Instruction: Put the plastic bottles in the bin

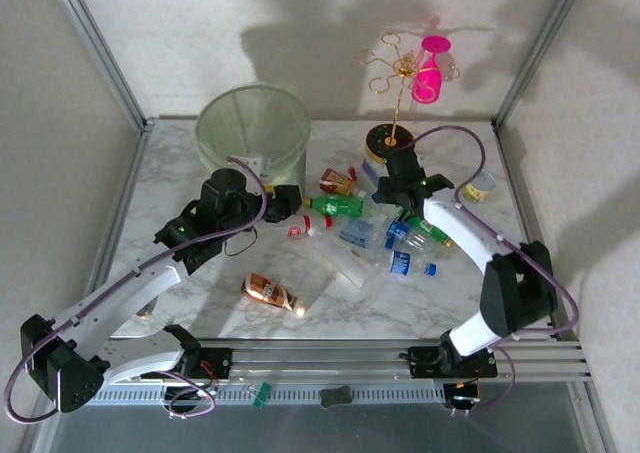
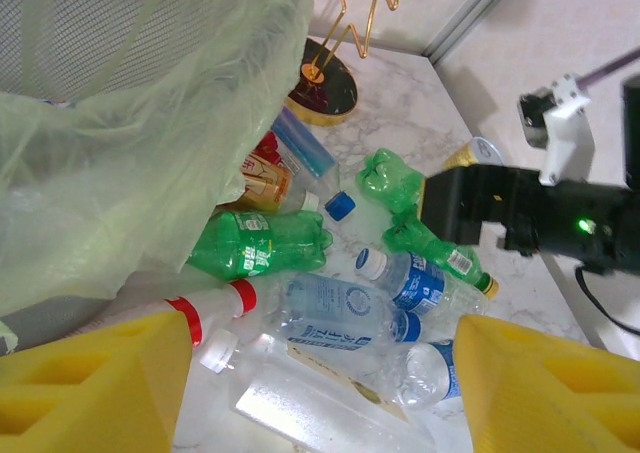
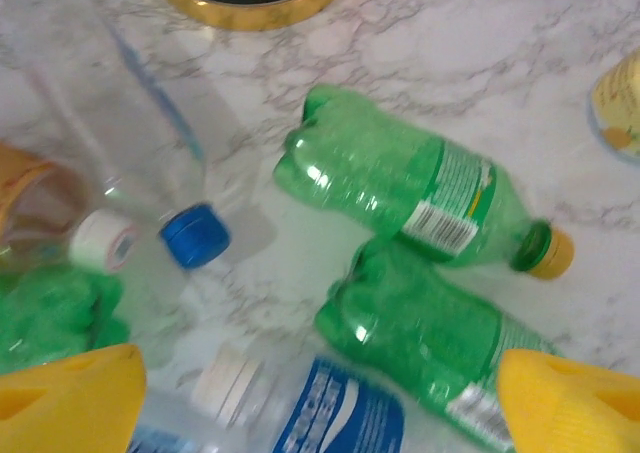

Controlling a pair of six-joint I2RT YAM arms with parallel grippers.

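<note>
A green plastic bottle [image 3: 400, 188] lies on the marble table [image 3: 500, 53], yellow cap [image 3: 548, 249] pointing near-right. The left tool [image 2: 325, 363] and right tool [image 3: 318, 373] are spread apart, empty.

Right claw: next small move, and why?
Probably lower the right claw straight down over the nearer green bottle. The claw is open and empty. The bottle lies on its side between the fingers, closer to the right one, and is not yet in the bin.
</note>
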